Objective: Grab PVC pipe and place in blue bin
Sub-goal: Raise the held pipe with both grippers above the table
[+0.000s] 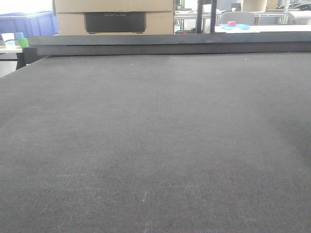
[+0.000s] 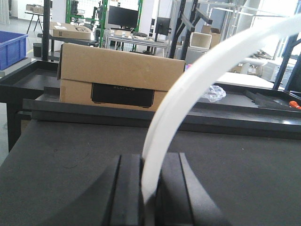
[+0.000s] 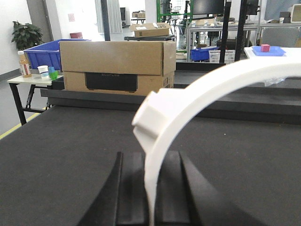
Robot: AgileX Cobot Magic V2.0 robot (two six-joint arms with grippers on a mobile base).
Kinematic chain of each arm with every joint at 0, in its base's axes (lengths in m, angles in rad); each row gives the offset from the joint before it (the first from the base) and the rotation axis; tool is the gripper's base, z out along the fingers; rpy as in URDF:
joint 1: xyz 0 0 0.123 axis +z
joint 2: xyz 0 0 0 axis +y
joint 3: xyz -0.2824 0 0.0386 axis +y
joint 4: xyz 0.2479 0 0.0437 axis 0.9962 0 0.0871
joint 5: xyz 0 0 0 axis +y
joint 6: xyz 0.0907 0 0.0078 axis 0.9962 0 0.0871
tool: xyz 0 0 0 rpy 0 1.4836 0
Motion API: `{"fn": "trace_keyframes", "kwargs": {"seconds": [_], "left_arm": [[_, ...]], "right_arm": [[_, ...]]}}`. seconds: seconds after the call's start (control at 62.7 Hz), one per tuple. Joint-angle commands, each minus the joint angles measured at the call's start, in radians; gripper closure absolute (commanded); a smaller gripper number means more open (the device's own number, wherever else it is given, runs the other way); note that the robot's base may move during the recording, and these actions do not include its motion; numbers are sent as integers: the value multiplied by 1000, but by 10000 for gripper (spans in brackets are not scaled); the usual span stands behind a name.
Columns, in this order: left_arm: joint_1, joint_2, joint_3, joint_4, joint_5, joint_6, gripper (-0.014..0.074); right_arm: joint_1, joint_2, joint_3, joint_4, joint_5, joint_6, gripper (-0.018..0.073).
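Observation:
In the left wrist view, a white curved PVC pipe (image 2: 188,89) rises from between the black fingers of my left gripper (image 2: 149,162), which is shut on it, and arcs up to the right. In the right wrist view my right gripper (image 3: 149,157) is likewise shut on a white curved pipe (image 3: 197,92) with a stepped block on its left side, arcing right. I cannot tell whether this is one piece or two. A blue bin (image 3: 44,54) stands on a side table behind the cardboard box, and also shows at the far left (image 2: 11,47) and at the top left (image 1: 29,24). Neither gripper nor pipe appears in the front view.
A black mat-covered table (image 1: 155,145) lies below both grippers, with a raised black rim (image 1: 170,46) at the back. A cardboard box (image 3: 117,66) sits behind that rim. A bottle and cups (image 3: 42,70) stand on the small side table at the left. Racks and desks fill the background.

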Motion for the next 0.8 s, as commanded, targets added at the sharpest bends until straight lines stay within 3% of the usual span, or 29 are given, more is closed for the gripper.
{"fn": "trace_keyframes", "kwargs": {"seconds": [0.0,0.781], "left_arm": [[-7,-7,0,0,-42,1,707],[-7,-7,0,0,-44,1,707]], "right_arm": [[1,-5,-2,-3,-46,-12,727],[1,-5,-2,3,-36,-12,727]]}}
